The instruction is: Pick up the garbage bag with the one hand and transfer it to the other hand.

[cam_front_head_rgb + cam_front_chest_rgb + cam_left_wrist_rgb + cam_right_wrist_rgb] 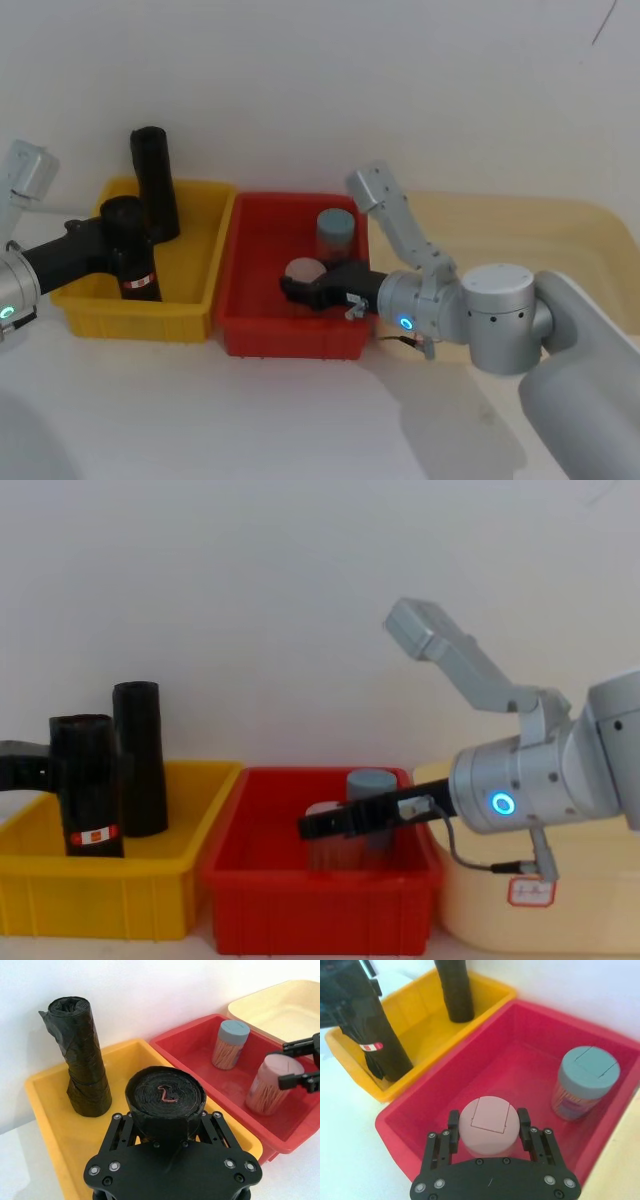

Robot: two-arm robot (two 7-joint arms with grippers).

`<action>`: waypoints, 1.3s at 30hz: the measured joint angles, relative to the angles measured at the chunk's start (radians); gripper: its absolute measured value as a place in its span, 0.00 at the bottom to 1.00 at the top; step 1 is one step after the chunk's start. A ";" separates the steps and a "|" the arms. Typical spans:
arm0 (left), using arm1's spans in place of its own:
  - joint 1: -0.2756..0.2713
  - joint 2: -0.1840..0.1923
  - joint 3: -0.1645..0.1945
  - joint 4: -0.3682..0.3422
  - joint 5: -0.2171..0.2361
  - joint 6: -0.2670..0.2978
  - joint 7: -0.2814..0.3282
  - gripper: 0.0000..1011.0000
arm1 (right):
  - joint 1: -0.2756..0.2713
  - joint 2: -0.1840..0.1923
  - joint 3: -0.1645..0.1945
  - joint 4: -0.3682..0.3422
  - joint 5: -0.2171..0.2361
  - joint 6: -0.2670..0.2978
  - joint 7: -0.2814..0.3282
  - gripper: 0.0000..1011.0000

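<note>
The left wrist view is showing the coiled top of the black bag [165,1092], with the left gripper [166,1129] clamping it; the chest view is showing its red-and-white label [92,833]. It is standing upright in the yellow bin [150,900]. The right gripper [488,1124] is gripping the pink jar [305,270].

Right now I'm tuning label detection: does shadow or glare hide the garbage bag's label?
No. Head view: the label on the garbage bag is evenly lit; a soft shadow lies on the table. Chest and right wrist views: label unshaded, no glare.
</note>
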 joint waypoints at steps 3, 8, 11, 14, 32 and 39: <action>0.000 0.000 0.000 0.000 0.000 0.000 0.000 0.46 | -0.010 0.008 0.010 -0.031 0.000 -0.003 -0.007 0.66; 0.000 0.000 0.000 0.000 0.000 0.000 0.000 0.46 | -0.031 0.023 0.035 -0.092 0.000 -0.009 -0.024 0.66; 0.000 0.000 0.000 0.000 0.000 0.000 0.000 0.46 | -0.048 0.037 0.057 -0.142 0.000 -0.013 -0.041 0.66; 0.000 0.000 0.000 0.000 0.000 0.000 0.000 0.46 | -0.066 0.050 0.082 -0.192 0.001 -0.015 -0.059 0.66; -0.011 0.005 -0.041 -0.127 -0.010 -0.018 0.029 0.46 | -0.203 0.128 0.283 -0.450 0.011 -0.019 -0.193 0.66; -0.046 -0.006 -0.051 -0.179 -0.034 -0.018 0.027 0.46 | -0.255 0.149 0.358 -0.485 0.020 -0.005 -0.229 0.66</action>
